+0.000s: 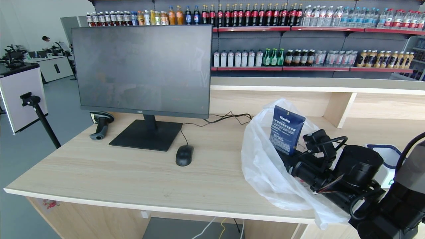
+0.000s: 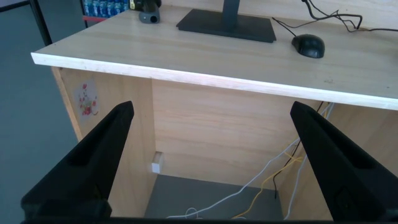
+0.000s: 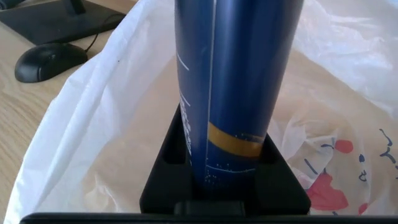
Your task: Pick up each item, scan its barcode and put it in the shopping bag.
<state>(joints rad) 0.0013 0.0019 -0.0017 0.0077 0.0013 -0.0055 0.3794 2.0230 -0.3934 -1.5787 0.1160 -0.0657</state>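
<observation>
The blue pouch [image 1: 287, 130] stands upright in the mouth of the bag [image 1: 262, 166]. Its lower end is pinched between the closely set fingers of the right gripper [image 1: 287, 155]. In the right wrist view the pouch [image 3: 236, 81] is clamped by its bottom edge, with the bag's film [image 3: 81, 143] spread around and beneath it. The step in hand looks like the drop into the bag. The risk, as I judge it, is the thin, slack film. The bag sits slumped near the desk [image 1: 132, 172] front edge with part of it hanging over, so a release too close to the rim could let the pouch slide out. The fingers could also snag the film on pulling back and drag the bag off. The right arm comes in low from the robot's right, wrist aimed into the opening. The left gripper [image 2: 211, 112] is held in front of the desk, above the height of its top, spread wide and empty.
</observation>
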